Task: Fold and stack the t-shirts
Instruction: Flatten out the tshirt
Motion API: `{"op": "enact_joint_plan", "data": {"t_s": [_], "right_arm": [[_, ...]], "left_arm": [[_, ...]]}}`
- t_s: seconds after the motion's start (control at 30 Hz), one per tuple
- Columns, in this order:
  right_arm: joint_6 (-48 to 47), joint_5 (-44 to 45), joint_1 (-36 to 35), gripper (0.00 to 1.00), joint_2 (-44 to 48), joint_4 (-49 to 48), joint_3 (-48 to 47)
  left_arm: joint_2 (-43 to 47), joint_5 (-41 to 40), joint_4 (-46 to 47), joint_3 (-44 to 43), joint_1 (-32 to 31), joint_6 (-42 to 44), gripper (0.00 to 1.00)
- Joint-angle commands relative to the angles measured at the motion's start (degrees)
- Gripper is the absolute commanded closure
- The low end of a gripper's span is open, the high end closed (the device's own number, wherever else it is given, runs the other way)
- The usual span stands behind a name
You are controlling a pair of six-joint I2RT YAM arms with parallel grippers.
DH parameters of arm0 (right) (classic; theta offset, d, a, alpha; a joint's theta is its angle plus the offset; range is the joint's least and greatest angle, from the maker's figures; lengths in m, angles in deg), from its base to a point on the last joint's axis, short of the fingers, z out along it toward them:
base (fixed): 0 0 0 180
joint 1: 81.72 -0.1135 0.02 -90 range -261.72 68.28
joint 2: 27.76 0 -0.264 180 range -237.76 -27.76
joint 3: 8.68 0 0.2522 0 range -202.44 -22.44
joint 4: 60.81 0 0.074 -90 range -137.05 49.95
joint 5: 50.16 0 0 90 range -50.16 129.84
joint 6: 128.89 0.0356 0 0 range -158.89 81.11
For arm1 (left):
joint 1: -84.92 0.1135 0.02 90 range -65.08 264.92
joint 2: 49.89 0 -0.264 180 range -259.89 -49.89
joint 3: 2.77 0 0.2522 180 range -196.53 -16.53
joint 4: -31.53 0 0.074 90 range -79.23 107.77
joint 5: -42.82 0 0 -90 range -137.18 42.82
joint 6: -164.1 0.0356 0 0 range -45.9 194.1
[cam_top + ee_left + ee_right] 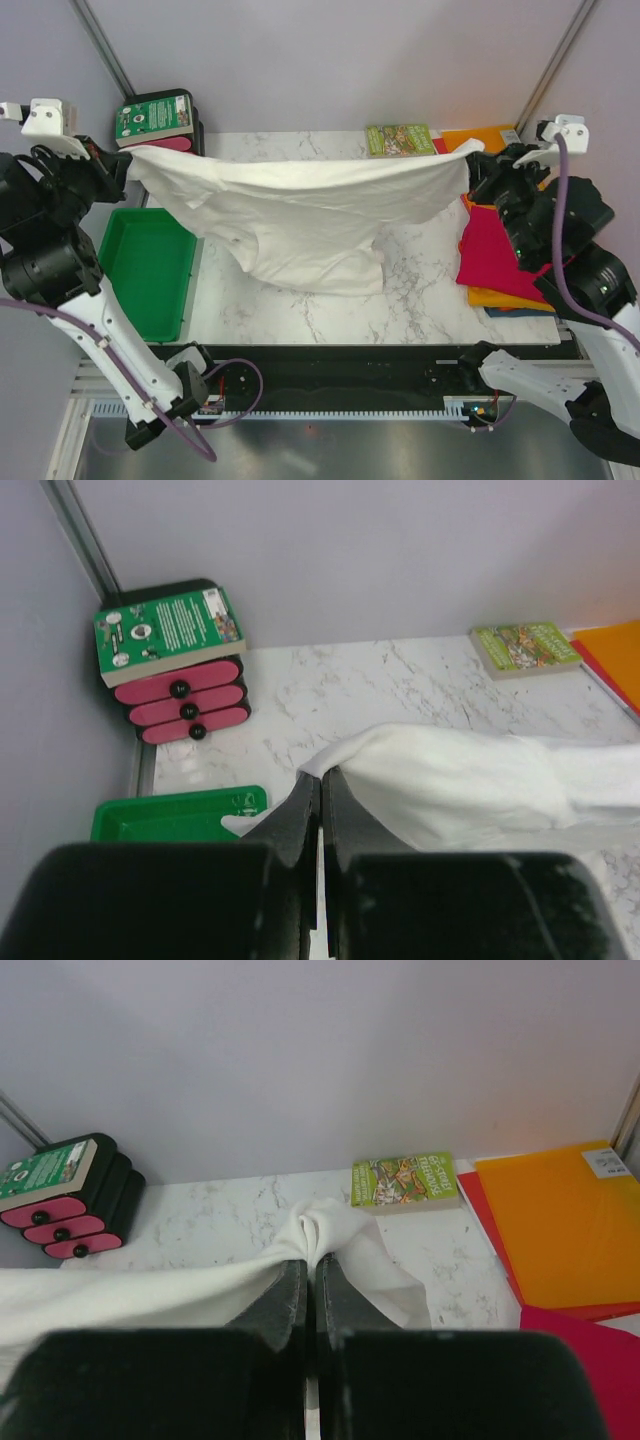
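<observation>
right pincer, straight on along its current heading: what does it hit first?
Beyond the white t-shirt corner that the right pincer is shut on, the line looks free: bare marble table, then the back wall. The light-green book lies just right of that line; depth is unclear, so clearance is uncertain.

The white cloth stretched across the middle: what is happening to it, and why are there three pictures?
Two robot arms are bolted at the near edge of the marble table. One picture looks down from above. The other two come from a camera on each wrist. The left gripper and the right gripper each pinch one end of the white t-shirt, holding it stretched between them. At the right, a folded magenta shirt lies on an orange shirt. A green tray sits at the left.
</observation>
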Motion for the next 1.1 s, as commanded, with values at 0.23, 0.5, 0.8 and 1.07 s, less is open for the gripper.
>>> {"op": "enact_joint_plan", "data": {"t_s": [0.23,0.5,0.8,1.07], "right_arm": [[-4.11,-0.38,-0.05,1.00,4.14,9.48,-9.11],[-3.68,3.49,0.04,1.00,-0.06,3.78,4.41],[3.27,-4.68,12.42,1.00,-17.99,-11.60,11.28],[5.39,-4.96,19.02,1.00,-40.47,-17.94,1.89]], "left_arm": [[11.01,1.98,-1.93,-7.18,0.26,-3.26,0.98],[3.30,6.73,2.02,5.29,0.26,-6.87,0.98],[-10.25,-6.96,13.87,7.94,-10.27,-4.85,0.98],[-29.81,-18.66,21.45,5.58,-21.80,-3.26,0.98]]}}
